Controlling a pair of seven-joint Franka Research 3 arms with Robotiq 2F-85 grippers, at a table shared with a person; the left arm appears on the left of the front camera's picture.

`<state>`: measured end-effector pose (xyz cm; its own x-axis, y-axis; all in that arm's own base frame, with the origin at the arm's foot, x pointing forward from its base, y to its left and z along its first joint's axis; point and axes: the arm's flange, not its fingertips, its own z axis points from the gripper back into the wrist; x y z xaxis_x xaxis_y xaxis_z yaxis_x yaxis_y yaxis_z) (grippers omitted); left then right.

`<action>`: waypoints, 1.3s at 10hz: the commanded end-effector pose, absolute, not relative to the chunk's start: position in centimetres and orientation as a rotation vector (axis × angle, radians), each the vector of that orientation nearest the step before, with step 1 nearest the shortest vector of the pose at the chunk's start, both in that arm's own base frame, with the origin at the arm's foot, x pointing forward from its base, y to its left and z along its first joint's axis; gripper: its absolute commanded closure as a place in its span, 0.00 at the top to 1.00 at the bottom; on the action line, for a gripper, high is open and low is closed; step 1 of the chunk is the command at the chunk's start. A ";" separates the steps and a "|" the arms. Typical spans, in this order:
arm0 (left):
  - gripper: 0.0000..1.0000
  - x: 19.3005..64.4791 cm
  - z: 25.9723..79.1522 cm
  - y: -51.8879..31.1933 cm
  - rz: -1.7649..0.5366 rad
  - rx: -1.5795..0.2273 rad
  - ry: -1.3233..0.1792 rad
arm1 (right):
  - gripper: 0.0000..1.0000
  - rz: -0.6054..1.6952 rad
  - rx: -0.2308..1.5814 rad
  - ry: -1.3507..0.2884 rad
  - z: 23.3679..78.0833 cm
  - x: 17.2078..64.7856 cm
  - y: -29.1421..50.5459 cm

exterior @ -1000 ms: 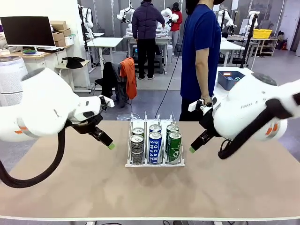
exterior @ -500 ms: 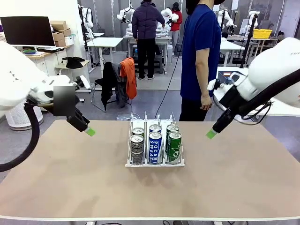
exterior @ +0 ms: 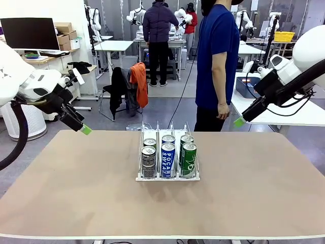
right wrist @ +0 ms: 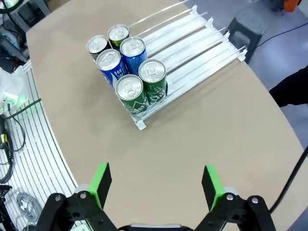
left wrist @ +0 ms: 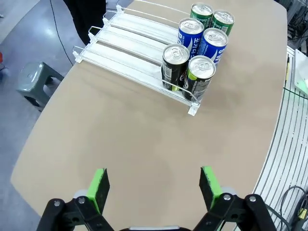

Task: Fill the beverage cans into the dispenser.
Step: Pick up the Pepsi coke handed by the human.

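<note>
Left pincer (left wrist: 154, 183) agape, green pads (left wrist: 99, 186), slim metal cans (left wrist: 189, 36), clear dispenser (left wrist: 130, 38)

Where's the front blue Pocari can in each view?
Front view: front blue can, centre of the picture, middle lane.
Left wrist view: front blue can, upper right, middle lane.
Right wrist view: front blue can, upper left, middle lane.
Shared landmark: the dispenser.
</note>
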<state>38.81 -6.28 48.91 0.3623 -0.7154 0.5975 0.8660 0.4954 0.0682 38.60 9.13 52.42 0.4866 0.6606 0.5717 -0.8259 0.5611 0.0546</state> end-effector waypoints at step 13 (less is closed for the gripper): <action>1.00 38.1 65.1 -2.8 -0.893 -0.112 -0.935 | 1.00 1.000 0.307 -0.789 72.3 37.0 9.3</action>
